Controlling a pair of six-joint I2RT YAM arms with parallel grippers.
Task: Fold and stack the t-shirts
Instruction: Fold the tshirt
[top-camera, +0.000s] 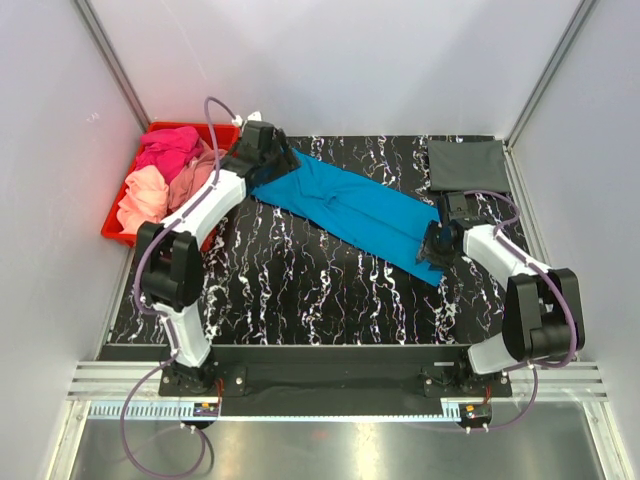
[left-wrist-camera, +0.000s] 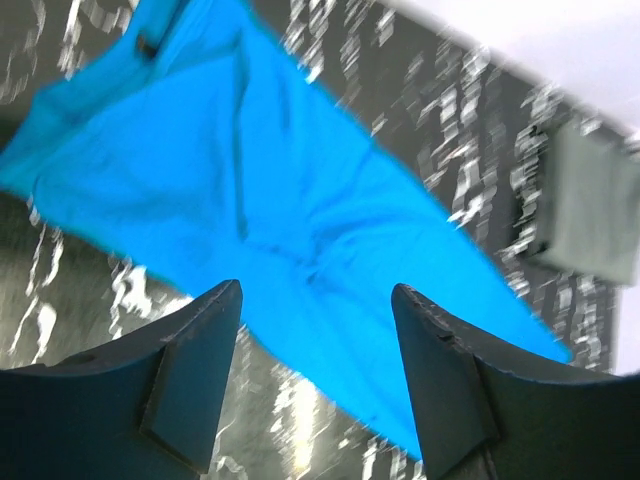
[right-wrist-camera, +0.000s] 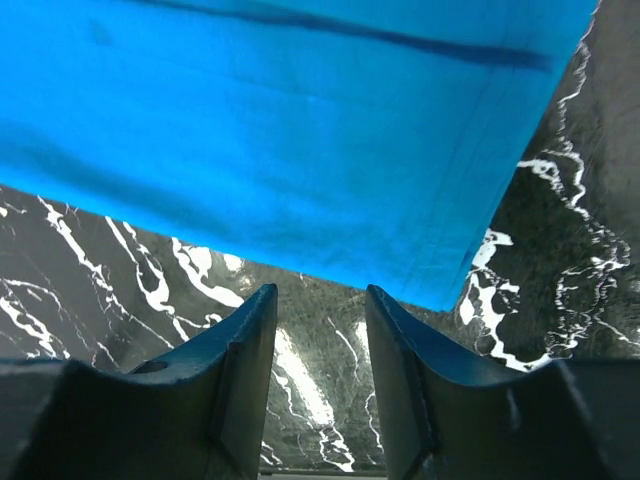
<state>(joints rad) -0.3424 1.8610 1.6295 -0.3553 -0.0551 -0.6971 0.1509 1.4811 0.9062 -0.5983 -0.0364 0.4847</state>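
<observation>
Here | blue t-shirt (top-camera: 350, 210) lay diagonal | left gripper (left-wrist-camera: 315, 295) spread wide, empty, over far end | right gripper (right-wrist-camera: 320, 300) parted, empty, facing near hem.

Robotics lab cell, white panel walls (top-camera: 350, 60), aluminium frame posts (top-camera: 112, 62), marbled black tabletop (top-camera: 300, 290)

Left arm (top-camera: 205, 200) and right arm (top-camera: 495, 250) show white links, black joints, purple cables (top-camera: 208, 118).
</observation>
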